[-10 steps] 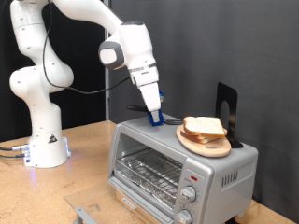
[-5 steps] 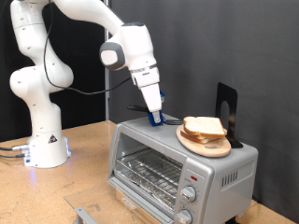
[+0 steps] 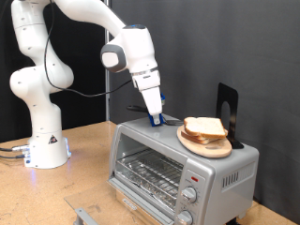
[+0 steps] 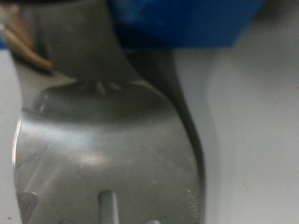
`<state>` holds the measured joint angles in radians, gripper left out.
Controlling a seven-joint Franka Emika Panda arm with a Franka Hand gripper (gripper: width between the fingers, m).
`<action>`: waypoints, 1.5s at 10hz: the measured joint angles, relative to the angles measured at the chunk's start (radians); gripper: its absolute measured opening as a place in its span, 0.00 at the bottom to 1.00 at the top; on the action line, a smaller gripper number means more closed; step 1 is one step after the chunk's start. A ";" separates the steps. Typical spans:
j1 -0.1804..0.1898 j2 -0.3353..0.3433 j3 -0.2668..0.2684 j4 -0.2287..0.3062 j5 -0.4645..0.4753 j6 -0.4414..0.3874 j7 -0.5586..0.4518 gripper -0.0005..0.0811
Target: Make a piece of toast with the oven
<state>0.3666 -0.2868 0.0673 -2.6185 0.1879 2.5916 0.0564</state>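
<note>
Change: I cannot tell whether the jaws have just moved; across the exterior views the arm, the bread and the oven sit exactly as they did a second ago.
Meaning for task: the piece of toast [image 3: 205, 127] is not yet inside; judged from the pictures, no loading step has begun.
Gripper: the gripper [image 3: 156, 119] is down at the oven's top panel, near that panel's rear edge, just beside the wooden plate on its exterior-view-left side.
Jaws: I cannot tell whether they are spread or closed; the blue fingertip pads [image 3: 156, 118] hide the gap in the exterior view, and the wrist view is too close and blurred to settle it.
Toast place: lying on the round wooden plate [image 3: 201, 145], which rests on top of the oven [image 3: 178, 166] toward its exterior-view-right end.
Toast look: pale, squarish, soft-looking slice with a tan-brown crust; it may be two stacked slices.
Oven look: boxy brushed-silver shell, glass door folded down open, showing a wire rack [image 3: 150, 173] inside, two round knobs [image 3: 187, 195] and a small red mark beside the opening.
Wrist view: a smooth, shiny metal surface [image 4: 103, 140] with a curved edge, a blue shape above it; otherwise unclear.
Behind plate: a flat black upright piece [image 3: 228, 111] on the oven top.
Desk: light wood-grain board [image 3: 89, 159] under the oven.
</note>
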 joint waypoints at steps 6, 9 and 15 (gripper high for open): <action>0.000 0.000 0.000 0.000 0.004 0.000 0.000 0.60; 0.000 0.000 0.000 0.000 0.004 0.000 0.002 0.60; 0.000 -0.002 -0.002 0.000 0.028 -0.002 -0.002 0.99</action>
<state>0.3666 -0.2891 0.0655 -2.6183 0.2158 2.5892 0.0545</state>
